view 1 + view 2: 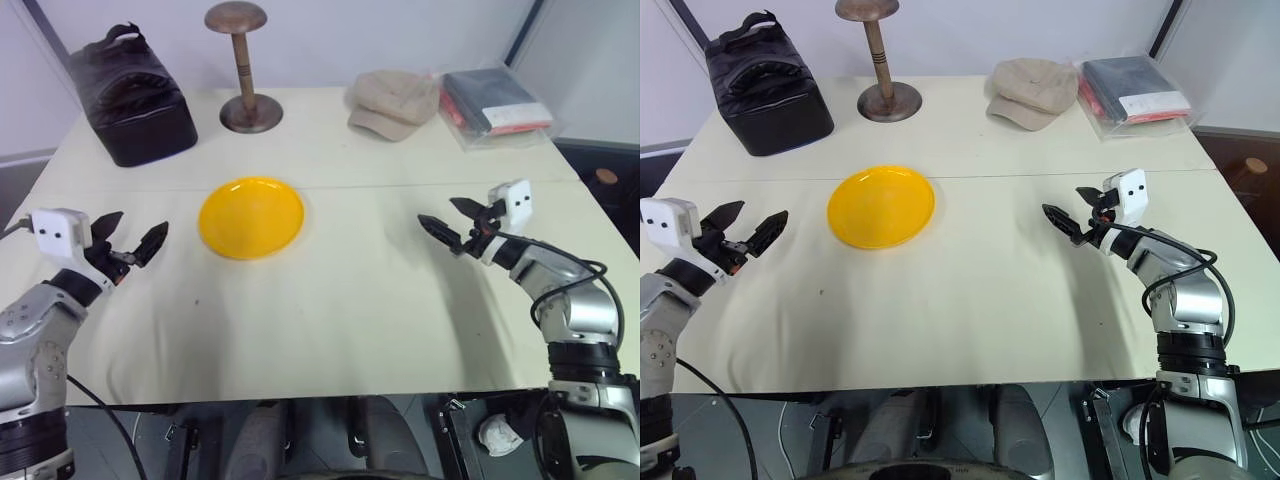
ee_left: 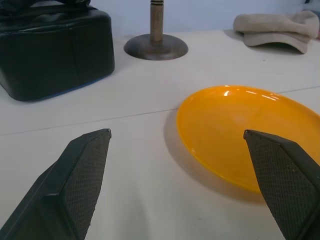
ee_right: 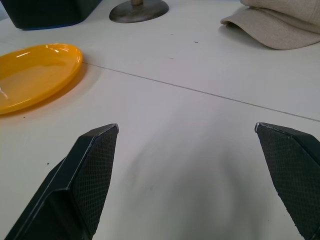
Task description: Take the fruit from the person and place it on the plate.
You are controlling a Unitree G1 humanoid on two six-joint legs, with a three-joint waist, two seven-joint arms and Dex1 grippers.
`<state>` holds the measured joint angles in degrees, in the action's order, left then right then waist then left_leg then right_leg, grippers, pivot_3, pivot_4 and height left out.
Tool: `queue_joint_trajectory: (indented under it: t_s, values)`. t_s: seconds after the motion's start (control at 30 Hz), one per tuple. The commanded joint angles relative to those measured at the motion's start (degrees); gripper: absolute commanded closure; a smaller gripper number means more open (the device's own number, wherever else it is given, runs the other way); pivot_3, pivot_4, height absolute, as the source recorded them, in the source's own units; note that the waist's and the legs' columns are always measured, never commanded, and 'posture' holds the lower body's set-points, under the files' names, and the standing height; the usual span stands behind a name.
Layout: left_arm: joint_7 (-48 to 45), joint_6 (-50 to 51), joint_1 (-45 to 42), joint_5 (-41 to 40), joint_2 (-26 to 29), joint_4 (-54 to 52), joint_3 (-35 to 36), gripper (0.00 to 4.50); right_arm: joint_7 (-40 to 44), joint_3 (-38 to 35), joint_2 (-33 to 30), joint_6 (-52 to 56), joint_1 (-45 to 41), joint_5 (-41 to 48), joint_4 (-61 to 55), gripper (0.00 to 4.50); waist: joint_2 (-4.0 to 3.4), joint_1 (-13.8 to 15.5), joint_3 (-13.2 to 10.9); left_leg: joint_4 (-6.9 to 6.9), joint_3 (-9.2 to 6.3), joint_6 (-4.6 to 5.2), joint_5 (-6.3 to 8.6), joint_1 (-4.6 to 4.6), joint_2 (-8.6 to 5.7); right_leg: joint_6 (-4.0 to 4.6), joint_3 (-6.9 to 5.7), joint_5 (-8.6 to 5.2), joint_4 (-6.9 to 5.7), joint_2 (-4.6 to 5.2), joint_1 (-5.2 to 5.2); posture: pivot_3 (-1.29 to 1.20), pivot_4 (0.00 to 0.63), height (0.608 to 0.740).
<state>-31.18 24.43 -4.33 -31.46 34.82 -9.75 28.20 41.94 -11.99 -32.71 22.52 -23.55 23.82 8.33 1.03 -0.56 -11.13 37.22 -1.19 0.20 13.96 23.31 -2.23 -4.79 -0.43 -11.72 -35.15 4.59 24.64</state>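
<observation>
I had both claws hovering over the cream counter [image 1: 330, 330], neither holding anything. Left claw [image 1: 130, 240] sat just beside the plate's left edge, fingers spread wide apart, aimed toward the plate. Right claw [image 1: 452, 222] was well off to the plate's right over bare counter, fingers also spread wide, angled in toward the middle.

The plate [image 1: 251, 217] lay flat near the middle of the counter, nothing on it. From the left wrist view it sat just ahead between the fingertips [image 2: 82, 170], toward the right one.

Back row along the far edge, as I saw it: black bag [image 1: 130, 95] at the far left, wooden stand [image 1: 243, 75] beside it and directly behind the plate, beige cap [image 1: 393, 103] to the right of that, and a clear pouch holding dark and red items [image 1: 497, 105] at the far right.
</observation>
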Motion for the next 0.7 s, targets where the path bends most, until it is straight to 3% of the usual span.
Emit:
queue_joint_trajectory:
  t_s: [0.03,0.7]
  values:
    - [0.1,-0.9,-0.2,-0.3,0.6,-1.9,1.1,0.04,0.0,-1.5,-0.6,-1.3,-1.2,0.4,-0.6,0.00,0.00,0.0,0.0,0.00,0.00,0.00,0.00,0.00,0.00,0.00,0.00,0.00,0.00,0.00,0.00,0.00,0.150,0.740]
    - [-0.3,-0.9,-1.1,0.0,1.0,-1.2,0.5,0.04,-0.3,-1.5,-0.3,-1.4,-1.0,0.4,-0.8,0.00,0.00,0.0,0.0,-0.01,0.00,0.00,0.00,0.00,0.00,0.01,0.00,0.00,0.01,0.01,0.00,0.00,0.150,0.740]
